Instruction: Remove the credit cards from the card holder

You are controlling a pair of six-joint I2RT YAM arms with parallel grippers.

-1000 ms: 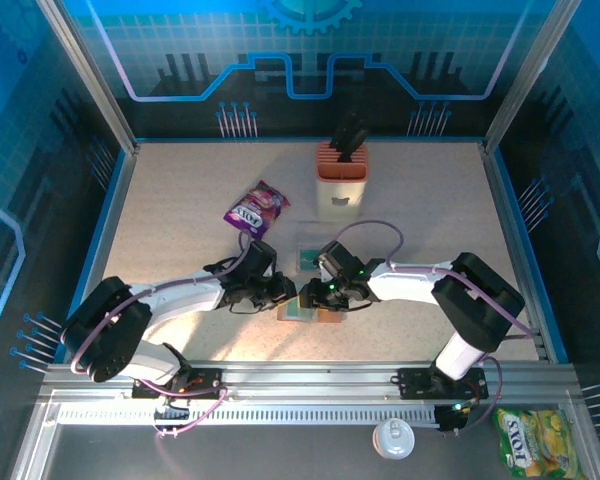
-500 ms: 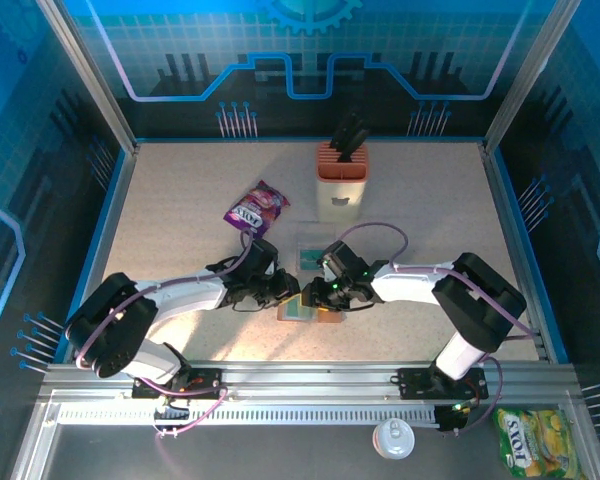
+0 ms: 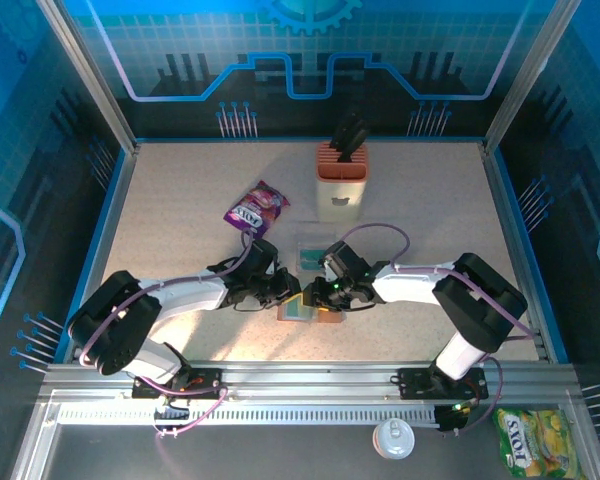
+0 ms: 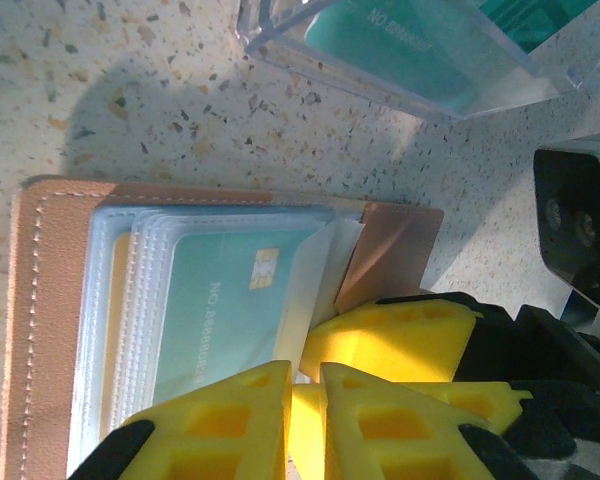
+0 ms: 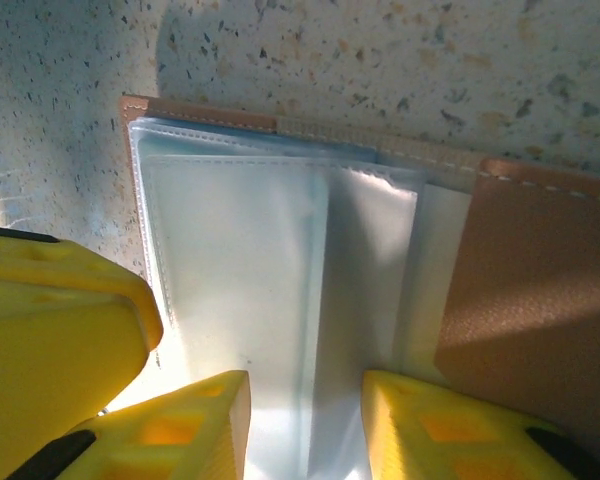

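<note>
The brown card holder (image 3: pixel 318 314) lies open at the table's middle, its leather rim (image 4: pixel 30 330) and flap (image 5: pixel 520 300) in the wrist views. A teal credit card (image 4: pixel 220 310) with a chip sits inside its clear pockets (image 5: pixel 240 260). My left gripper (image 4: pixel 305 380) hovers at the pockets' open edge, its jaws nearly together with only a thin slit; whether the pocket edge is pinched is unclear. My right gripper (image 5: pixel 302 400) stands open over the clear pockets, one fingertip (image 4: pixel 400 335) close against the left gripper. In the top view both grippers (image 3: pixel 290 293) (image 3: pixel 318 296) meet over the holder.
A clear plastic box (image 3: pixel 308 257) holding a teal card (image 4: pixel 400 50) lies just behind the holder. Farther back stand a cream-and-orange knife block (image 3: pixel 341 180) and a purple snack packet (image 3: pixel 257 208). A cup lid (image 3: pixel 392 438) and a yellow-green packet (image 3: pixel 530 440) lie off the table in front.
Both grippers stay over the holder; their jaws have narrowed a little. The left arm has shifted slightly.
</note>
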